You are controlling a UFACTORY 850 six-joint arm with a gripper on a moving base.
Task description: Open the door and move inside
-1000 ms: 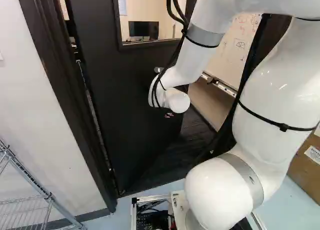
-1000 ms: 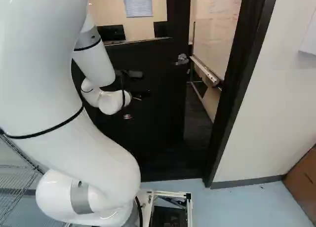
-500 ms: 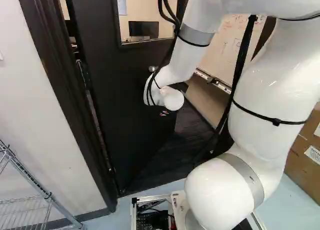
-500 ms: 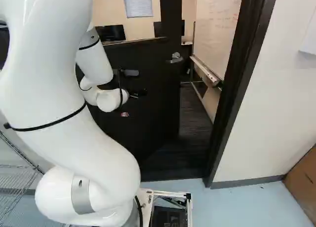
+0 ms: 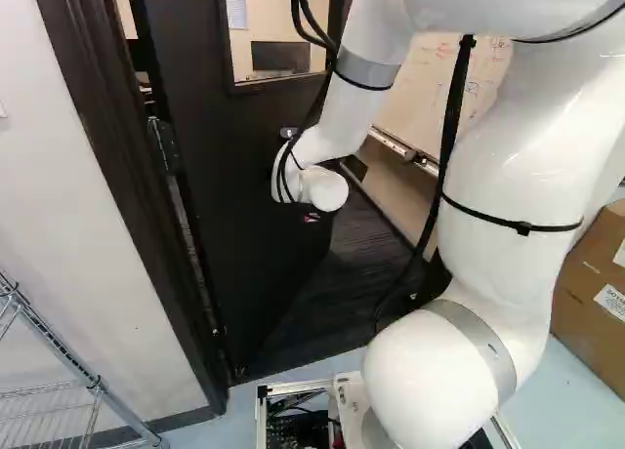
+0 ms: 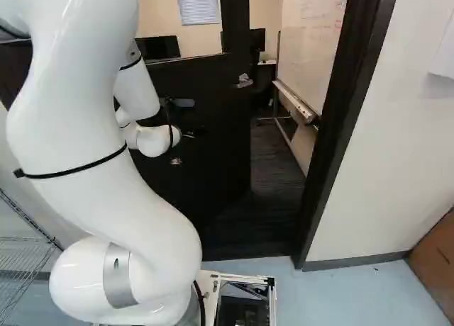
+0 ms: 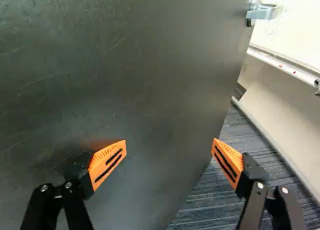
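Observation:
My gripper (image 6: 190, 134) is a small dark shape in front of the black door (image 6: 206, 173) in the right base view. The wrist view has the gripper (image 7: 169, 150) wide open, nothing held. One finger's orange pad (image 7: 108, 160) lies close over the door face (image 7: 125, 80), with an orange reflection beside it; whether it touches I cannot tell. The other pad (image 7: 228, 162) is past the door's free edge, over the floor beyond. The door stands partly open, swung inward. Its silver handle (image 6: 243, 81) is near that edge, well ahead of the fingers.
The doorway's dark right post (image 6: 340, 127) and left post (image 5: 127, 176) flank the opening. Beyond it are dark carpet (image 6: 273, 163) and a whiteboard (image 6: 312, 42) with a tray. A wire rack (image 5: 59, 390) stands at left; cardboard boxes (image 5: 591, 283) stand at right.
The door has swung farther inward, widening the gap at its handle side. My arm has shifted with it, its wrist moving left in the left base view. The base has not moved.

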